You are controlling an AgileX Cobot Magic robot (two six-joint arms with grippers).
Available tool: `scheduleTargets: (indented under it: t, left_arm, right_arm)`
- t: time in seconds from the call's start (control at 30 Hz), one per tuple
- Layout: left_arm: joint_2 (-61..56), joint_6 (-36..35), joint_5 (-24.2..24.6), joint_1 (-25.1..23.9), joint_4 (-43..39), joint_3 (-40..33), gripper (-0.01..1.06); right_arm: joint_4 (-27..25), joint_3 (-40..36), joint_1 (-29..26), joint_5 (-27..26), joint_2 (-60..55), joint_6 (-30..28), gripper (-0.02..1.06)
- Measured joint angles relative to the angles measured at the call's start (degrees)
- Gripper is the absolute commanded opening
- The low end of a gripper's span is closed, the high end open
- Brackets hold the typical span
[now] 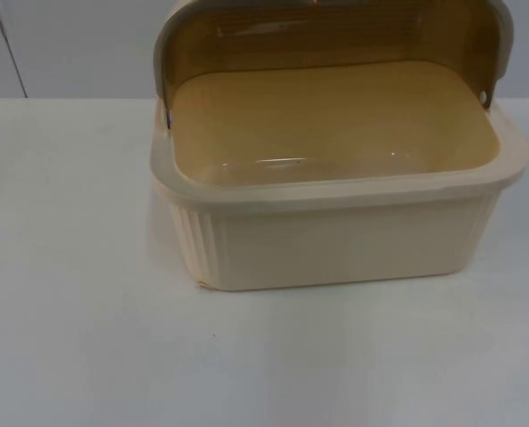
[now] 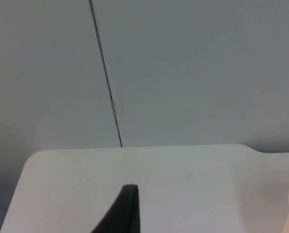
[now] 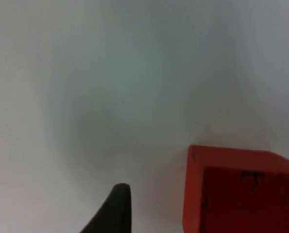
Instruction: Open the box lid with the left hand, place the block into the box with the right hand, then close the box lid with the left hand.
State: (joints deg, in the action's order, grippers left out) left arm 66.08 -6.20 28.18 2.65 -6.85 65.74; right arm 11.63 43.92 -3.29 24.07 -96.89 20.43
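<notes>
The lid (image 1: 335, 36) is already flipped up on the cream box (image 1: 335, 240), nothing's been put inside yet, the red block (image 3: 236, 189) is seen sitting on the table (image 1: 68, 311) close beside the right gripper (image 3: 116, 208), and neither gripper's jaw state can be told, so placing and closing are left.

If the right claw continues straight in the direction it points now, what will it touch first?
Probably the bare white table. The right wrist view looks along the right claw onto open table, with the red block beside that line, not across it. Depth is unclear, so the block's near edge could be brushed.
</notes>
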Motion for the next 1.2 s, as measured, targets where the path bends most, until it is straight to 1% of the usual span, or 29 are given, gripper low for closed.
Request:
scheduleTargets:
  t: [0.1,0.13,0.33,0.47,0.6,0.63,0.7,0.87,0.97,1.03,1.07,1.13,1.17,1.2]
  left_arm:
    - [0.0,0.0,-0.1,0.0,0.0,0.0,1.04]
    - [0.0,0.0,-0.1,0.0,0.0,0.0,1.04]
    - [0.0,0.0,-0.1,0.0,0.0,0.0,1.04]
    - [0.0,0.0,-0.1,0.0,0.0,0.0,1.04]
    - [0.0,0.0,-0.1,0.0,0.0,0.0,1.04]
    - [0.0,0.0,-0.1,0.0,0.0,0.0,1.04]
    - [0.0,0.0,-0.1,0.0,0.0,0.0,1.04]
    - [0.0,0.0,-0.2,0.0,0.0,0.0,1.04]
    - [0.0,0.0,-0.2,0.0,0.0,0.0,1.04]
    - [0.0,0.0,-0.2,0.0,0.0,0.0,1.04]
    - [0.0,0.0,-0.2,0.0,0.0,0.0,1.04]
    - [0.0,0.0,-0.2,0.0,0.0,0.0,1.04]
    - [0.0,0.0,-0.2,0.0,0.0,0.0,1.04]
    - [0.0,0.0,-0.2,0.0,0.0,0.0,1.04]
  right_arm:
    - [0.8,-2.1,-1.9,-3.4,0.0,2.7,1.05]
    - [0.8,-2.1,-1.9,-3.4,0.0,2.7,1.05]
    - [1.4,-4.4,-6.4,-8.0,0.0,6.3,1.05]
    - [1.4,-4.4,-6.3,-9.6,0.0,7.1,1.05]
    - [1.4,-4.4,-4.2,-10.7,-0.6,7.2,1.05]
    - [1.4,-4.4,-3.0,-10.8,-1.7,7.2,1.05]
    - [1.4,-4.4,-2.5,-10.7,-3.1,7.2,1.05]
    - [1.4,-4.4,-2.4,-10.6,-4.7,7.2,1.05]
    - [1.4,-4.4,-2.4,-10.6,-4.7,7.2,1.03]
    - [1.4,-4.4,-2.4,-10.5,-4.8,7.2,0.91]
    - [1.4,-4.4,-2.4,-10.3,-4.8,7.2,0.79]
    - [1.4,-4.4,-2.4,-10.1,-4.8,7.2,0.51]
    - [1.4,-4.4,-2.4,-9.8,-4.8,7.2,0.51]
    - [1.4,-4.4,-2.4,-9.5,-4.8,7.2,0.38]
